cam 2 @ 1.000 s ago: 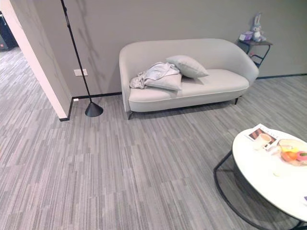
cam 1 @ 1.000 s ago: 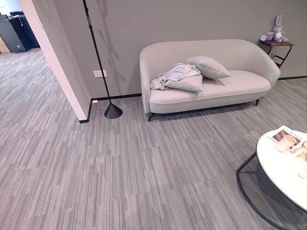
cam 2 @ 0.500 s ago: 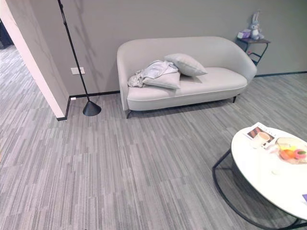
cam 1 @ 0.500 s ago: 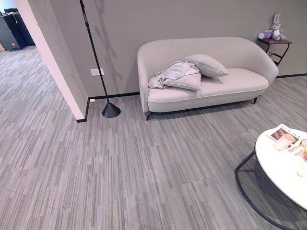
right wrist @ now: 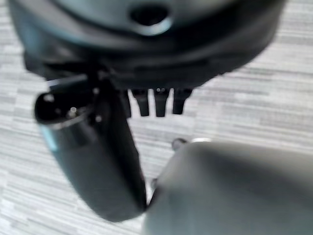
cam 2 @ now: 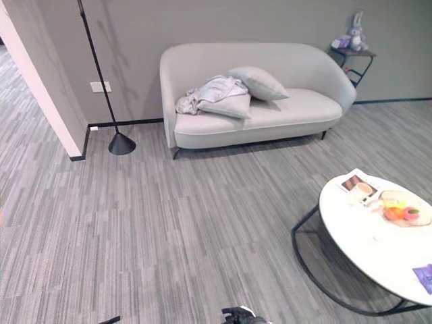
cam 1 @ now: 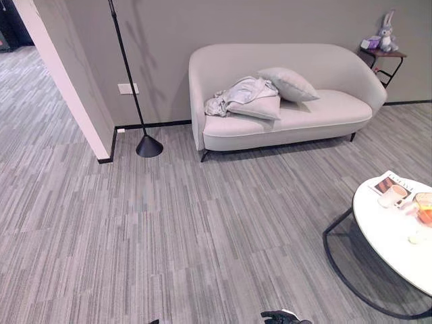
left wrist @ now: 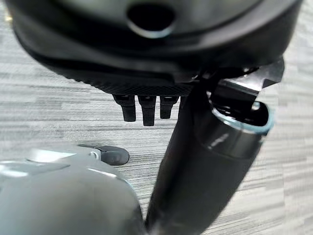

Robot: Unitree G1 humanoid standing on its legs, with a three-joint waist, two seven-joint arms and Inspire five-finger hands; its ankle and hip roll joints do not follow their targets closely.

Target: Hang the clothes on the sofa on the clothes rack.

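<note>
The right hand (right wrist: 156,105) hung down over the striped grey floor (cam 1: 169,223). Its fingers were straight and loose, and it held nothing. The left hand (left wrist: 144,110) hung over the same floor, fingers straight too, holding nothing.

A bit farther, on the robot's right, stood a round white table (cam 2: 364,246). A magazine (cam 2: 356,183) with a cup (cam 2: 366,191) on it lay at its far edge, just beside a dish of fruit (cam 2: 399,209).

Far off, a pale sofa (cam 1: 331,111) stood against the grey wall. The clothes (cam 1: 233,93) lay in a crumpled heap at the sofa's left end, resting on a flat cushion (cam 1: 260,108), with a puffy cushion (cam 1: 289,84) just beside. A black pole stand (cam 1: 131,88) stood on the floor left of the sofa. A toy rabbit (cam 1: 385,30) sat on a little side table (cam 1: 386,55) at the right end.
</note>
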